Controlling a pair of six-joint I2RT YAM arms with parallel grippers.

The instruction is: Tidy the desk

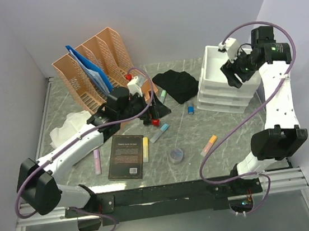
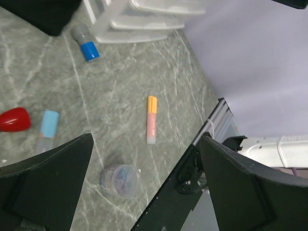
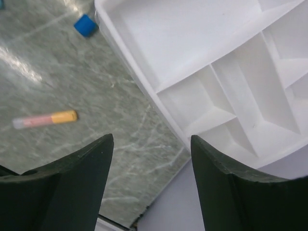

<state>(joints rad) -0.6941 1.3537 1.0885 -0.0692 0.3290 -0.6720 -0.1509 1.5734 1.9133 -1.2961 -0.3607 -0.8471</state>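
The desk (image 1: 229,123) is grey-green marble scattered with small items. My left gripper (image 1: 151,109) hovers over the middle, open and holding nothing; in its wrist view the left gripper (image 2: 147,159) frames a clear round container (image 2: 120,180) and an orange-pink highlighter (image 2: 151,119). My right gripper (image 1: 233,79) hangs over the front edge of the white stacked tray organiser (image 1: 218,85). In the right wrist view the right gripper (image 3: 151,149) is open with nothing between its fingers, and the organiser's empty compartments (image 3: 216,62) lie below it.
An orange file rack (image 1: 100,63) with a blue folder stands at the back left. Also on the marble are a black cloth (image 1: 176,84), a black book (image 1: 127,156), a white crumpled cloth (image 1: 71,125), a blue-capped stick (image 1: 190,109), and yellow (image 1: 145,149) and pink (image 1: 97,161) markers.
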